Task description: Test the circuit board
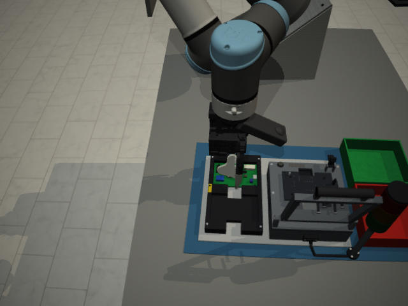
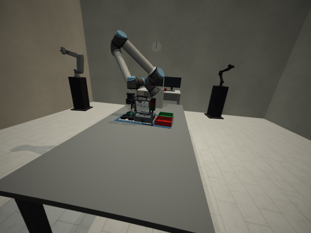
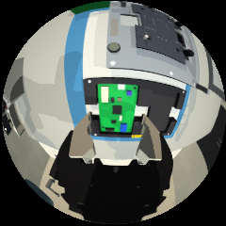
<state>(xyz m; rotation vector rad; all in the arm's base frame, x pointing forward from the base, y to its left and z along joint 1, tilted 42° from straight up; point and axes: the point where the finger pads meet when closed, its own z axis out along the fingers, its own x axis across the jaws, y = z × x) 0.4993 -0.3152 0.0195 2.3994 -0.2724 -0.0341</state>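
1. The circuit board (image 1: 252, 180) (image 3: 117, 104) lies component side up in the tray's (image 1: 233, 211) (image 3: 155, 85) upper compartment, left of the tester (image 1: 309, 233) (image 2: 144, 117) at lower centre of the top view.
2. The pincer (image 1: 236, 171) (image 3: 117, 113) stands apart above it, holding nothing.
3. I judge the board light, stiff and rather fragile; bare opposite edges, at the tray's cutouts, suit a grip better than the components.
4. I count one board, one tray, one tester, two bins: green (image 1: 372, 164) (image 2: 165, 114), red (image 1: 378, 242) (image 2: 164, 122).

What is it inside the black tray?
The circuit board lies in one half of the black tray. Whatever is directly beneath the board is covered and cannot be seen.
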